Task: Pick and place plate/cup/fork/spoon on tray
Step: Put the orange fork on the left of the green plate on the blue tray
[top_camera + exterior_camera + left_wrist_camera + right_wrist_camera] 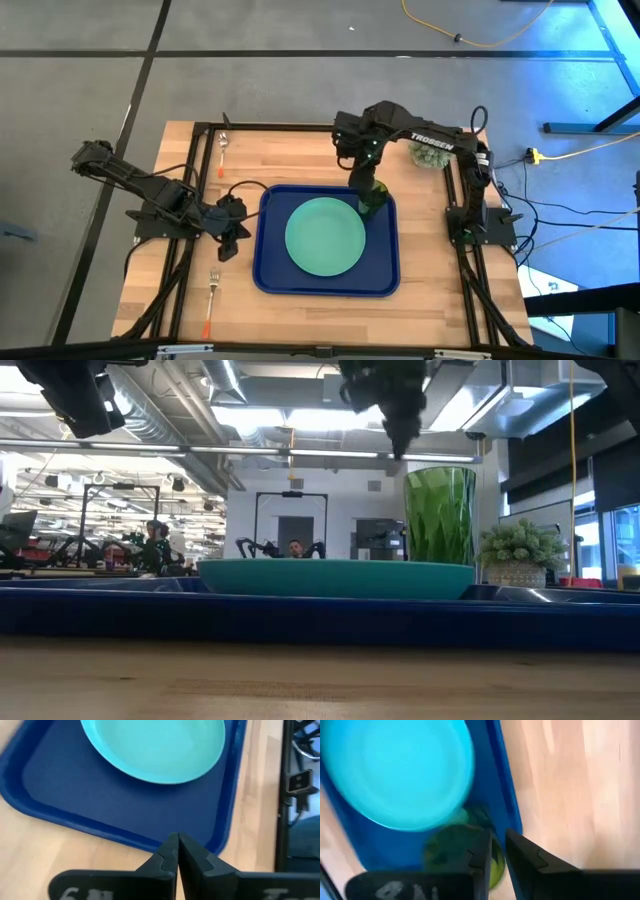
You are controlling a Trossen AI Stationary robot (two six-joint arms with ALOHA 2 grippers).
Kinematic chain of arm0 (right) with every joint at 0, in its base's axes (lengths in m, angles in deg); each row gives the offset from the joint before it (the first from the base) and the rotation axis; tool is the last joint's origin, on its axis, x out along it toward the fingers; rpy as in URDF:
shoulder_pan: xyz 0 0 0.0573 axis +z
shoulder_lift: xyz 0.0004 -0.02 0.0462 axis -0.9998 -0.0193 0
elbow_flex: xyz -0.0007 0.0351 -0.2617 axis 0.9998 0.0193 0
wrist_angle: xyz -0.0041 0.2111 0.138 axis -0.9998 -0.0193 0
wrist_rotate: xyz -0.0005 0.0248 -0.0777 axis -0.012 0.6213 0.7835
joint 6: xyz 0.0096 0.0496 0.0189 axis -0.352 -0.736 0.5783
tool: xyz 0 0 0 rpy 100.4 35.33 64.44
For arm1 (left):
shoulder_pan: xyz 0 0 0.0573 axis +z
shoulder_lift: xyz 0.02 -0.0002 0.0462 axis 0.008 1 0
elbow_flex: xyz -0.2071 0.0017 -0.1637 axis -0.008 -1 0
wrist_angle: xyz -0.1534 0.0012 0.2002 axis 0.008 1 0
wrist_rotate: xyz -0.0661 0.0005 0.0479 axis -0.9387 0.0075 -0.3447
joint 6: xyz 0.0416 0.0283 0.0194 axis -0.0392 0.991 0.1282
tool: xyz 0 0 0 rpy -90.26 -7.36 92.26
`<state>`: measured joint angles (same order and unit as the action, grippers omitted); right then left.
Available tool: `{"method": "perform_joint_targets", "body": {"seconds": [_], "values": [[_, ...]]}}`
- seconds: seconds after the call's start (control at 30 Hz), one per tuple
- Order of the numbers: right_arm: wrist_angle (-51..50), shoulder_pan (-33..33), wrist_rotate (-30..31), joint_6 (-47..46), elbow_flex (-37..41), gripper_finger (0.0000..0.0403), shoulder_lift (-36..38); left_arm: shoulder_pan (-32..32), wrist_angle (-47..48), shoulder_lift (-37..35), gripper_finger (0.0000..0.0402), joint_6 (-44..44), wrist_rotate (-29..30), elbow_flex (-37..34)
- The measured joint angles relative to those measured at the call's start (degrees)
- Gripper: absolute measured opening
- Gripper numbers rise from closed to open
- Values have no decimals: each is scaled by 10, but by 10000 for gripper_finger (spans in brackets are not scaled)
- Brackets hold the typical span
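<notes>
The wooden surface point(300, 150) carries a dark-blue tray point(270, 270) at its middle, with both arms reaching in from the sides. The mint-green plate point(325, 237) lies flat in the centre of the tray and fills much of its floor. In the low view the plate point(335, 577) sits above the tray's rim point(300, 615), and the green cup point(439, 515) stands upright behind it.

The cup point(374, 199) stands inside the tray at the far right corner, just beside the plate's edge. The right gripper point(368, 180) hangs directly over the cup; in the right wrist view its jaws stand slightly apart with a narrow gap, right above the cup point(450, 852), and they do not clamp it.

The left gripper point(236, 228) is held raised at the tray's left edge, its jaws pressed together with nothing between them, as the left wrist view shows against the tray point(75, 800).

A spiky pale-green ball plant point(430, 154) sits near the far right of the surface. The spoon point(222, 152) lies on the far left part of the surface, well apart from the tray, and the fork point(211, 300) lies on the near left part, also off the tray.
</notes>
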<state>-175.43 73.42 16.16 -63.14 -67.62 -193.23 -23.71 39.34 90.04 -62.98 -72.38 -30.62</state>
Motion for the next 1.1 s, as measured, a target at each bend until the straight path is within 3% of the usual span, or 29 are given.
{"method": "perform_joint_targets", "body": {"seconds": [0.1,0.37,0.63,0.8,0.97,1.1], "values": [[1,15,-23,1,-56,57,0,0,17,0,0,-41,-34,0],[1,53,-18,39,-167,57,1,-18,82,0,0,-195,-110,0],[0,71,41,51,-160,57,15,-45,94,9,36,-383,-179,0],[0,72,42,60,-159,57,15,-69,100,31,70,-477,-219,0],[1,72,42,60,-159,57,15,-111,130,65,80,-640,-252,0],[1,72,42,63,-159,57,15,-160,111,85,78,-715,-222,0]]}}
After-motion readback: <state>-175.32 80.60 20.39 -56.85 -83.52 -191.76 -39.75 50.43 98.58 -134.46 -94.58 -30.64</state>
